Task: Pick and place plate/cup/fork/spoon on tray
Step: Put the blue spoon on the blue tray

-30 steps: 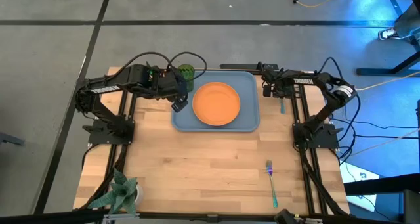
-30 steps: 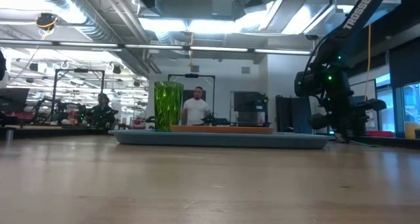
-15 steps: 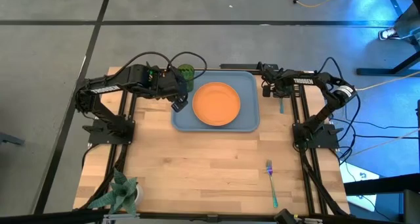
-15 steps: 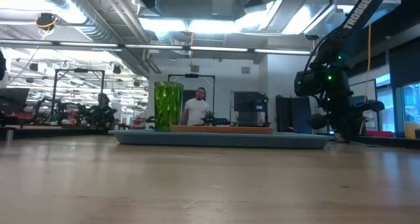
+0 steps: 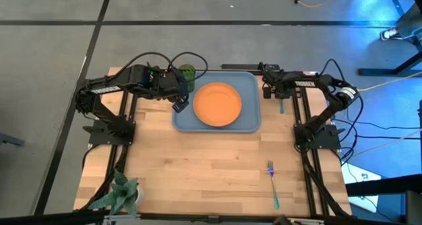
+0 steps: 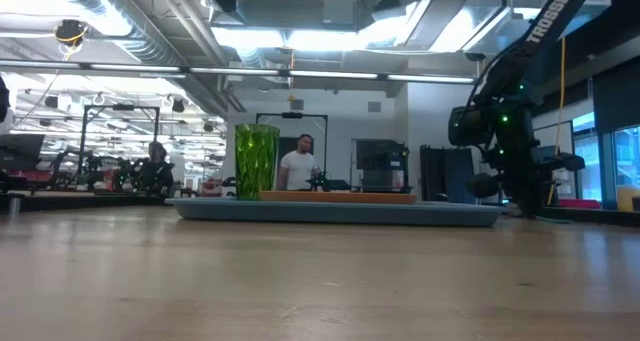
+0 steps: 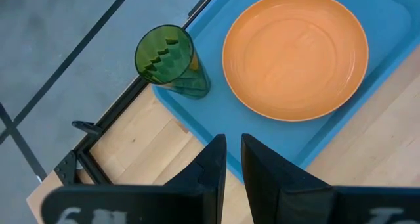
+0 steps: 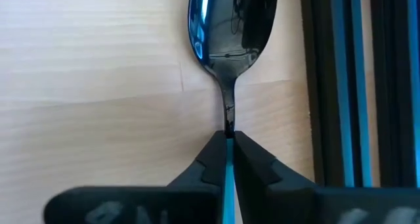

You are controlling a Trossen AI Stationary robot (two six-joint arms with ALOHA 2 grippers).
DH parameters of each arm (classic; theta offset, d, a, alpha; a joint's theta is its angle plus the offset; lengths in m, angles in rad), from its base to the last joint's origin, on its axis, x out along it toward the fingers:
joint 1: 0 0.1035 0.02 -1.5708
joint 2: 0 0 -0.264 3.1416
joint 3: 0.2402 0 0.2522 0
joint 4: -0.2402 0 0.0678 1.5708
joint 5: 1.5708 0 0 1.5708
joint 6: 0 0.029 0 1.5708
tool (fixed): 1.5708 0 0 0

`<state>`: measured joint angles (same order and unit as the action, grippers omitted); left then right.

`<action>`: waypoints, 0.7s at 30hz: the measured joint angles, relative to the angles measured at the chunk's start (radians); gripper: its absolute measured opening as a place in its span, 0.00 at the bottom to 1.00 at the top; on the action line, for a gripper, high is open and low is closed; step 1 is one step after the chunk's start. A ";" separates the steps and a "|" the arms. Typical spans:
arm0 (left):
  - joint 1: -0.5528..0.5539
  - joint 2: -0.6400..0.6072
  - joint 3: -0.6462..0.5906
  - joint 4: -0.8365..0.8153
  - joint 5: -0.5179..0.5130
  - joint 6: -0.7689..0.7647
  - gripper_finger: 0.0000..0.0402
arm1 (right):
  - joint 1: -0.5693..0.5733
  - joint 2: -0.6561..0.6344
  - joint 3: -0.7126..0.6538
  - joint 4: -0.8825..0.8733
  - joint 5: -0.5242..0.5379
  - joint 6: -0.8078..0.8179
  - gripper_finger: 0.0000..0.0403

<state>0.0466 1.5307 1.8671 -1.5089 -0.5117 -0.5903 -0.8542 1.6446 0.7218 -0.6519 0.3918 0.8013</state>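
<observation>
The light-blue tray (image 5: 250, 123) lies at the table's far middle. The orange plate (image 5: 217, 104) rests flat in it, and the green cup (image 5: 188, 73) stands upright in its far left corner (image 7: 172, 60). My left gripper (image 7: 233, 159) hangs over the tray's left rim with only a narrow slit between its fingers and nothing in it. The spoon (image 8: 228, 27) lies on the wood right of the tray, and my right gripper (image 8: 228, 145) is shut on it. The fork (image 5: 273, 184) lies near the table's front right. My right gripper pinches the spoon's slim teal handle (image 8: 229, 133) between its two fingers, just behind the neck below the dark bowl. The fingers come from above, pointing down, one on each side of the handle. The spoon lies flat on the table, bowl up.
A pale green leafy plant (image 5: 119, 193) stands at the near left corner. Dark frame rails (image 8: 341, 86) run along the table's right edge, close beside the spoon. Bare wood spreads between the tray and the near edge. People stand in the room behind the table (image 6: 298, 167).
</observation>
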 joint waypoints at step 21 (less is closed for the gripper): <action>-0.001 0.000 0.000 0.000 0.000 0.039 0.10 | 0.167 -0.066 0.030 -0.092 -0.152 -0.025 0.04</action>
<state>0.0458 1.5307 1.8671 -1.5093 -0.5117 -0.5513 -0.6872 1.5784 0.7516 -0.7442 0.2397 0.7761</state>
